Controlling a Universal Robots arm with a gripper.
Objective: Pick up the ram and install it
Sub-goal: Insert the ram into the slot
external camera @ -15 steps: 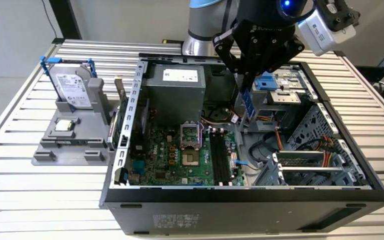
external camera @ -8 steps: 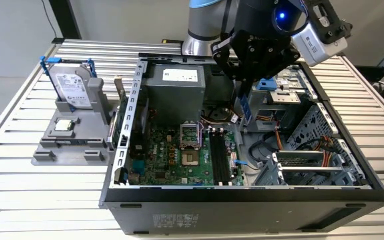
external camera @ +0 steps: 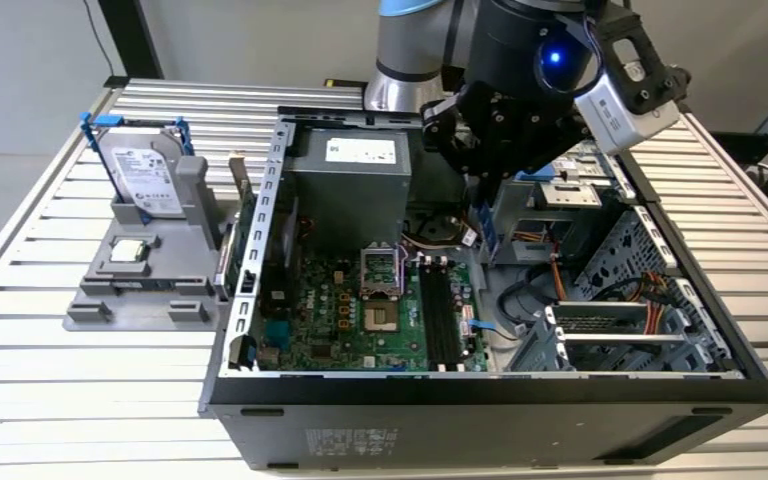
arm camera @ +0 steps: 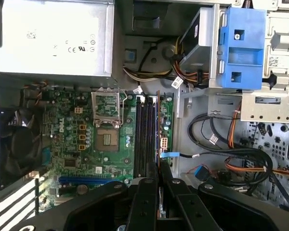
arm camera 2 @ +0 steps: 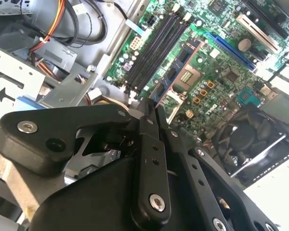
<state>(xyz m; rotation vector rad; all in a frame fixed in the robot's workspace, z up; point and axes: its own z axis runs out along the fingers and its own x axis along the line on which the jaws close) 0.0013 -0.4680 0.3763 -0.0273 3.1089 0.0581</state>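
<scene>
Gripper: your gripper (external camera: 491,170) hangs over the open computer case (external camera: 491,420), at about one o'clock from the motherboard (external camera: 331,320) in the exterior view. In both wrist views its fingers (arm camera: 145,202) stand narrow, pinched on a thin strip.
Ram: you see the ram (arm camera: 158,139) edge-on in the first wrist view. It is a thin brownish line running out from between the fingers, above the memory slots (arm camera: 147,134). Calling it the ram is a judgement, from the blue face with dark chips that shows in the second wrist view.
Handling: treat it as light, stiff, thin and fragile. It looks like a bare board that won't take bending, with chips and a contact edge that shouldn't be squeezed.
Hold: grip across the flat faces near the middle of the long upper edge and leave the contacts free. An off-centre pinch would likely let it tilt.
Slip: the faces are smooth and the grip area is small, so expect it to pivot if it snags.
Ram count: one.
Memory slots count: four side by side, as best you can count them.
Processor socket (arm camera: 107,120): one.
Power supply (external camera: 351,180): one, at twelve o'clock from the motherboard.
Fan (arm camera: 17,144): one.
Grey fixture (external camera: 144,305): one, at nine o'clock from the case. It carries one hard drive (external camera: 144,175) with blue brackets and one processor chip (external camera: 127,250).
</scene>
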